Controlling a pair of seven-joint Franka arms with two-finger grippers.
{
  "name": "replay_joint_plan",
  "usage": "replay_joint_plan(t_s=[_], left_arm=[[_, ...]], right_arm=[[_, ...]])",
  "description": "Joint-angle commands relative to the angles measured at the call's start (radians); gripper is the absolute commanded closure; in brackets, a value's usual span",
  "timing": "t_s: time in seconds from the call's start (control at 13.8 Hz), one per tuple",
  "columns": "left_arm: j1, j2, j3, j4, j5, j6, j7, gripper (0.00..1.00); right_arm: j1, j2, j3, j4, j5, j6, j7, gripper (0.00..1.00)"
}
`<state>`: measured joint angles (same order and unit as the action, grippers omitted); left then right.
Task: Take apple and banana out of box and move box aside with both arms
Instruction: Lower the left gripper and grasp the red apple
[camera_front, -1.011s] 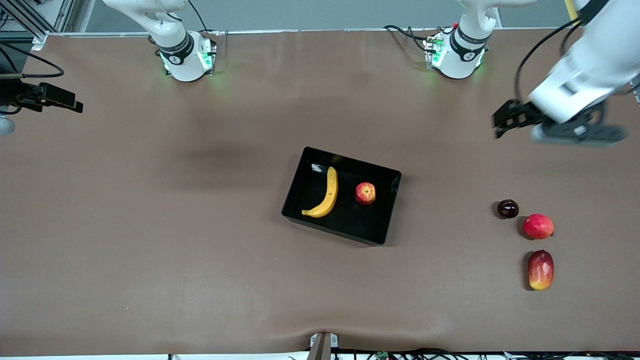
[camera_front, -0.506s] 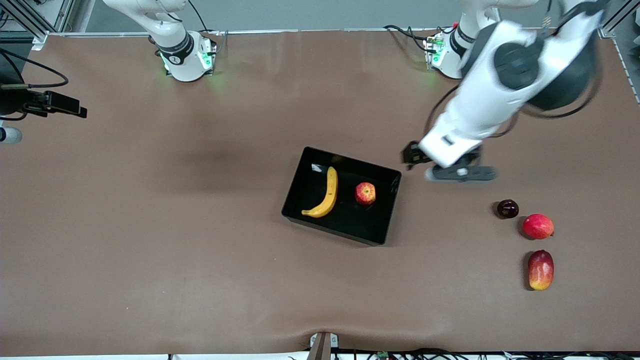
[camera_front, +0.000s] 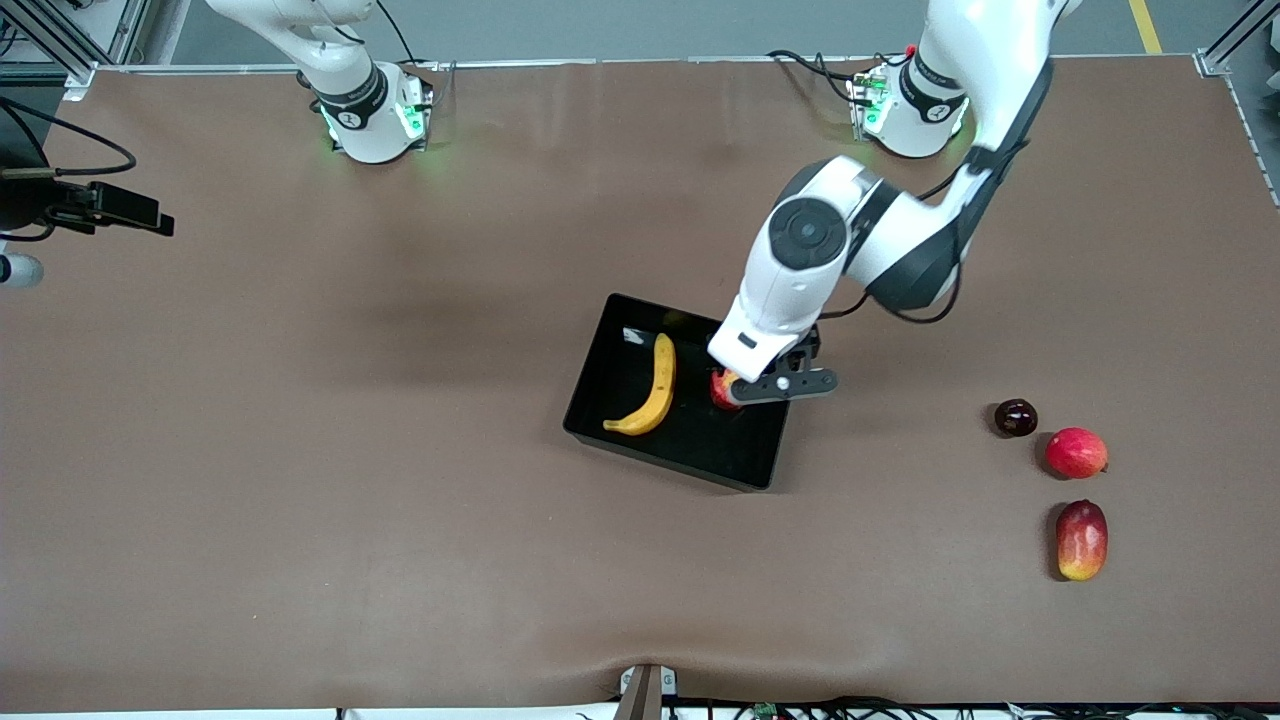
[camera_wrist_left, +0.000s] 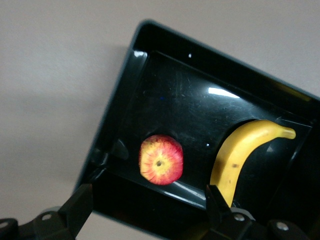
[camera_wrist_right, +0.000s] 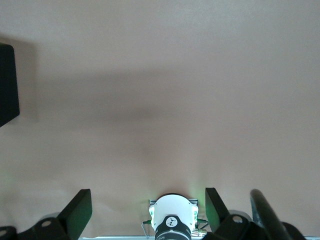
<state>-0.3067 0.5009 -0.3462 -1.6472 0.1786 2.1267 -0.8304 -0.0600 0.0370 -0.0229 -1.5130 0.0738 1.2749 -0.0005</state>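
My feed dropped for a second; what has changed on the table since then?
The left gripper swung in from the left arm's end of the table and now hangs open over the apple in the black box, holding nothing. The banana, the box, the three loose fruits and the waiting right gripper did not move.

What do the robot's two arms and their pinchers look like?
Both arms are smooth, glossy white tubes with rounded joints. The left arm has a dark grey disc on one joint and black bands, with thin black cables running along it. Both round white bases glow green and carry a small black logo. The left gripper and right gripper have flat black fingers fixed with little silver screws.
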Motion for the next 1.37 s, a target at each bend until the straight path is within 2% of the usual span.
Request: replay_joint_plan(t_s=[0.0, 0.29, 0.51, 0.58, 0.72, 0.79, 0.94, 1.01, 1.08, 1.3], left_arm=[[-0.012, 0.065, -0.001, 0.009, 0.033, 0.044, -0.061, 0.0], [-0.015, 0.142, 0.001, 0.009, 0.033, 0.081, -0.065, 0.0], [-0.012, 0.157, 0.003, -0.011, 0.033, 0.102, -0.064, 0.0], [-0.012, 0.172, 0.003, -0.01, 0.033, 0.104, -0.064, 0.03], [-0.012, 0.183, 0.006, -0.01, 0.035, 0.108, -0.064, 0.25], [-0.012, 0.183, 0.006, -0.01, 0.033, 0.108, -0.064, 0.41], [-0.014, 0.18, 0.006, -0.005, 0.035, 0.108, -0.058, 0.82], [-0.012, 0.174, 0.007, 0.0, 0.035, 0.108, -0.055, 0.97], [-0.008, 0.166, 0.007, 0.004, 0.035, 0.105, -0.055, 1.0], [0.009, 0.094, 0.007, 0.036, 0.045, 0.093, 0.04, 1.0]], right_arm=[[-0.021, 0.0, 0.012, 0.007, 0.02, 0.0, 0.002, 0.0], [-0.021, 0.001, 0.012, 0.007, 0.02, 0.0, 0.002, 0.0], [-0.017, 0.001, 0.012, 0.007, 0.018, -0.003, 0.002, 0.0], [-0.021, 0.001, 0.012, 0.007, 0.02, -0.003, 0.002, 0.0], [-0.02, 0.001, 0.012, 0.007, 0.02, -0.005, 0.002, 0.0], [-0.017, 0.001, 0.012, 0.007, 0.02, -0.005, 0.002, 0.0], [-0.023, 0.001, 0.012, 0.007, 0.02, -0.008, 0.0, 0.0], [-0.023, 0.0, 0.012, 0.008, 0.02, -0.008, 0.0, 0.0], [-0.021, 0.0, 0.012, 0.008, 0.02, -0.008, 0.0, 0.0], [-0.023, 0.001, 0.012, 0.01, 0.02, -0.006, 0.0, 0.0]])
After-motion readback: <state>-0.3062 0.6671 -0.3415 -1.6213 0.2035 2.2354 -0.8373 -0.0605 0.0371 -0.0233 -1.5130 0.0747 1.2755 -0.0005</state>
